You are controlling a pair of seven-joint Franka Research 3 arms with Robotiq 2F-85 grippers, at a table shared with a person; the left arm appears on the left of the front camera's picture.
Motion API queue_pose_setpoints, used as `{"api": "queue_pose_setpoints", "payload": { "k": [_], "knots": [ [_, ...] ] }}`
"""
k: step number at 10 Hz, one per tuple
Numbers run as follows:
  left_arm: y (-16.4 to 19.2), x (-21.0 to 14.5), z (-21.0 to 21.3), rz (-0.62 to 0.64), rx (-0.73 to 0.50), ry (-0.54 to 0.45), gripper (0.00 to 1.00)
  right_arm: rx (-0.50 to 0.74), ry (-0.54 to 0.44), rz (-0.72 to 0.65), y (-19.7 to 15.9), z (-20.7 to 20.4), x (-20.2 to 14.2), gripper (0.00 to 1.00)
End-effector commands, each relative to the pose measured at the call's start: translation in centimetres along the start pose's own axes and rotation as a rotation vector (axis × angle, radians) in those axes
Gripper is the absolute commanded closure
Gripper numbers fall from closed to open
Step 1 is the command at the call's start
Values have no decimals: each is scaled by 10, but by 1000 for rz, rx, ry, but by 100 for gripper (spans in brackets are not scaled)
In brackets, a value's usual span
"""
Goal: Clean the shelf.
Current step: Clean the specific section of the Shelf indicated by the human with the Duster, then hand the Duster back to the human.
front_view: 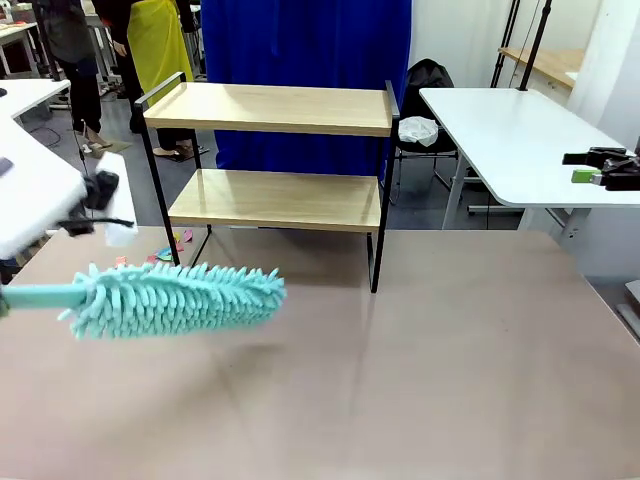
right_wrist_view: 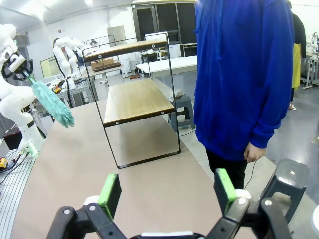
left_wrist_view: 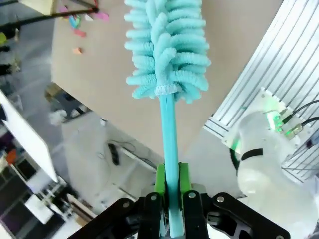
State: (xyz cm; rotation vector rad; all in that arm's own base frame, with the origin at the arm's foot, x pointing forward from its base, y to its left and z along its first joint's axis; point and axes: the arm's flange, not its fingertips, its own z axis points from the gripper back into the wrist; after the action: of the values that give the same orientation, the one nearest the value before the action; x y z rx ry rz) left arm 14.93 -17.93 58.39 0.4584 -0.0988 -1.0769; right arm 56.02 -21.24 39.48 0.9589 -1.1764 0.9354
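My brown table (front_view: pixel 450 360) stretches wide and bare across its near and right parts, leaving open room there. At its far edge, left of centre, stands the shelf (front_view: pixel 275 200), two light wood boards in a black frame, both boards bare. Just behind it stands a person in a blue hoodie (right_wrist_view: pixel 244 74). My left gripper (left_wrist_view: pixel 170 199) is clamped on the handle of a teal chenille duster (front_view: pixel 175 298), whose head hangs over the table's left side, short of the shelf. My right gripper (right_wrist_view: pixel 168 191) is spread wide, holding nothing, over the table's right edge.
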Motion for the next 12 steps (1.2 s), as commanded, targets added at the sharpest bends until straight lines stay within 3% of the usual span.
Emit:
{"api": "queue_pose_setpoints", "payload": {
  "k": [1, 2, 3, 12],
  "knots": [
    [17, 11, 11, 16, -72, -54, 87, 0, -2, 4, 1, -1, 3, 0],
    [24, 16, 14, 68, -143, -86, 87, 0, -2, 4, 1, -1, 3, 0],
    [2, -1, 16, -7, 3, -37, 87, 0, -2, 4, 1, -1, 3, 0],
    [2, -1, 16, -7, 3, -37, 87, 0, -2, 4, 1, -1, 3, 0]
  ]
}}
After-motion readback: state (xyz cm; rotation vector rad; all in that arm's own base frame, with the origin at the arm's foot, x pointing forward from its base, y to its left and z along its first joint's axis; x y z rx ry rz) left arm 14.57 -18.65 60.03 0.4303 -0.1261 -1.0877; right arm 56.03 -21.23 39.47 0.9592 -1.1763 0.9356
